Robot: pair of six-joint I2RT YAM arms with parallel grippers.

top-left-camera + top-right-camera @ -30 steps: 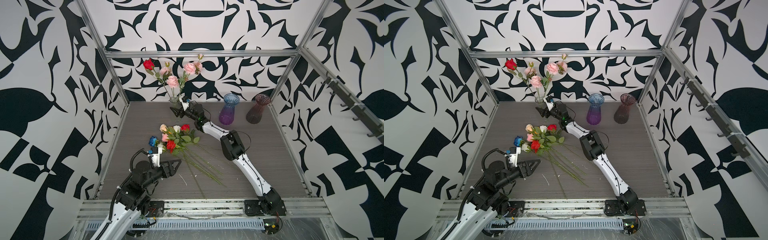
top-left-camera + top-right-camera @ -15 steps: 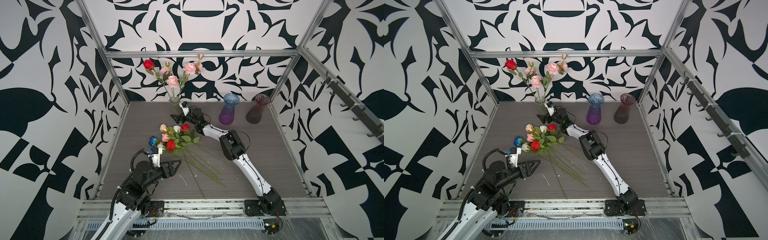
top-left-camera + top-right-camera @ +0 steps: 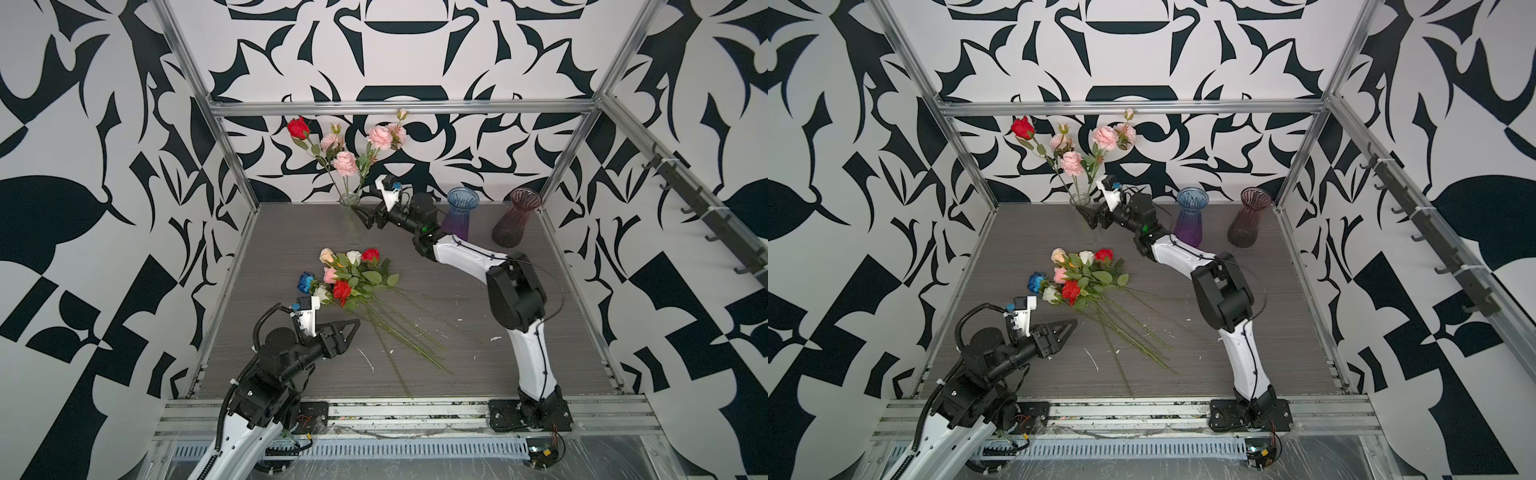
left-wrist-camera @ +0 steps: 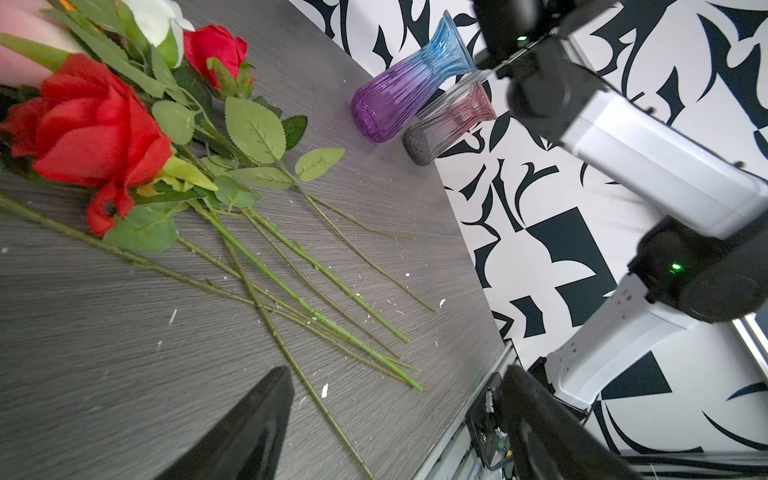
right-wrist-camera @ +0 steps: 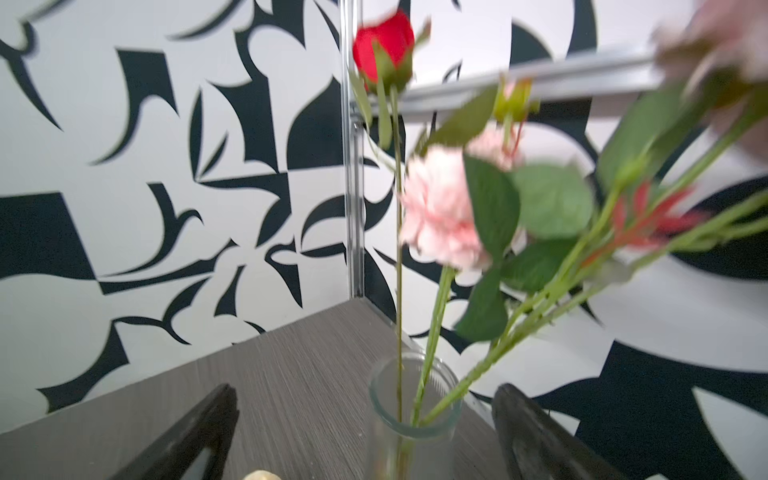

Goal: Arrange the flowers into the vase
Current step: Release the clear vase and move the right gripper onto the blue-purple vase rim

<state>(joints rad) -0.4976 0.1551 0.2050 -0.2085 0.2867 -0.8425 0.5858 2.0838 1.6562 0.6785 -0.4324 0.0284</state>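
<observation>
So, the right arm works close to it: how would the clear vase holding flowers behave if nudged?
The clear vase probably tips easily: it looks tall and narrow, and its flowers rise far above the rim, leaning outward. It seems to be glass, so likely slick and breakable. The open right claw is close beside it.

Right pincer [image 3: 362, 217] drawn back and lifted; glass vase [image 3: 349, 201] now just ahead of tips; elbow swung outward.

Purple vase [image 3: 460, 220] beside maroon vase [image 3: 513, 224]
</observation>
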